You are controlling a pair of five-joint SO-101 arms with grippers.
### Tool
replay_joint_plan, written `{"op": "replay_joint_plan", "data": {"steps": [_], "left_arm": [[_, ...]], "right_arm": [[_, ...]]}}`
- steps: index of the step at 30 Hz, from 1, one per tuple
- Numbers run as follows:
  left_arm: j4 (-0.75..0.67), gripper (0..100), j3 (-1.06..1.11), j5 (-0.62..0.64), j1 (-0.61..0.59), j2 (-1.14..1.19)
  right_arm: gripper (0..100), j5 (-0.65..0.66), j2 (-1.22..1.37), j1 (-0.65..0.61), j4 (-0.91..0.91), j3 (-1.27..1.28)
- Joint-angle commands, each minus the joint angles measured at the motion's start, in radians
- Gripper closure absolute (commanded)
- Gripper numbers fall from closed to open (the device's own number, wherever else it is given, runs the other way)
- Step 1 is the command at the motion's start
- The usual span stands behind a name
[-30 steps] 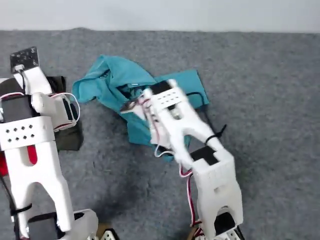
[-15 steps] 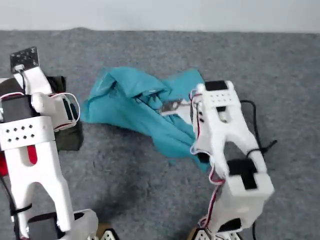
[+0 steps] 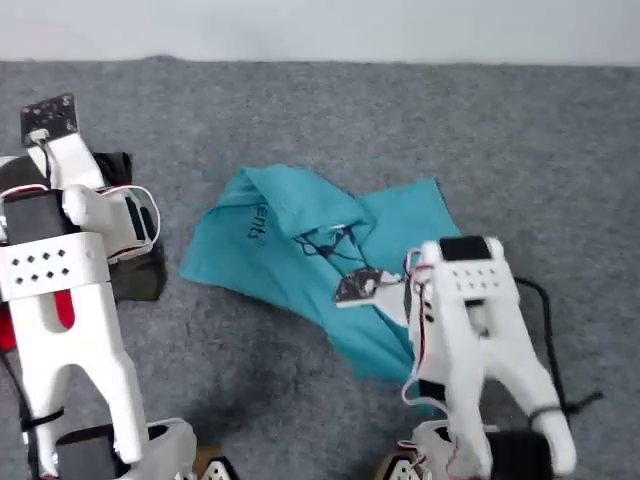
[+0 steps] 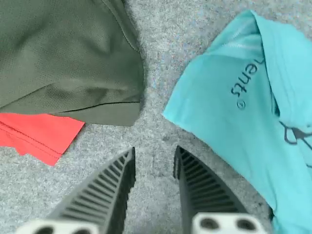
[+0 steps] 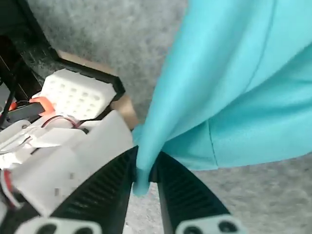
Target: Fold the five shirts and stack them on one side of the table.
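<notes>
A teal shirt (image 3: pixel 300 250) lies crumpled in the middle of the grey carpeted table (image 3: pixel 540 150). One fold of it is lifted where my right gripper (image 3: pixel 365 290) holds it. In the right wrist view that gripper (image 5: pixel 144 168) is shut on a pinched edge of the teal shirt (image 5: pixel 234 97). My left gripper (image 4: pixel 154 151) hangs open over bare carpet, between a folded dark olive shirt (image 4: pixel 63 53) and the teal shirt's (image 4: pixel 234 97) near corner. A red shirt (image 4: pixel 39 136) pokes out from under the olive one.
The olive shirt (image 3: pixel 135 275) and the red shirt (image 3: pixel 8 330) sit at the table's left side beside the left arm (image 3: pixel 60 270). The right arm's base (image 5: pixel 78 97) stands at the front edge. Bare carpet stretches to the right and far side.
My right arm has pulled back toward the front right with the teal shirt in its grip, dragging the shirt rightward and nearer. The left arm has stayed still.
</notes>
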Motion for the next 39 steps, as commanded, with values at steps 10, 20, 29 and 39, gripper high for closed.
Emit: {"op": "replay_joint_plan", "data": {"steps": [10, 20, 29, 39], "left_arm": [[0.025, 87, 0.120, -0.104, 0.199, -0.025], [-0.399, 84, 0.168, -0.180, 0.394, 0.038], [-0.430, 81, 0.027, -0.222, 0.525, 0.473], [-0.374, 81, -0.308, -0.224, 0.586, 0.790]], "right_arm": [[76.4, -0.089, -0.400, 0.148, 0.038, -0.011], [68.9, -0.180, -0.466, 0.177, -0.128, -0.097], [68.9, -0.324, -0.466, 0.274, -0.308, -0.094], [68.9, -0.324, -0.325, 0.401, -0.349, -0.101]]}}
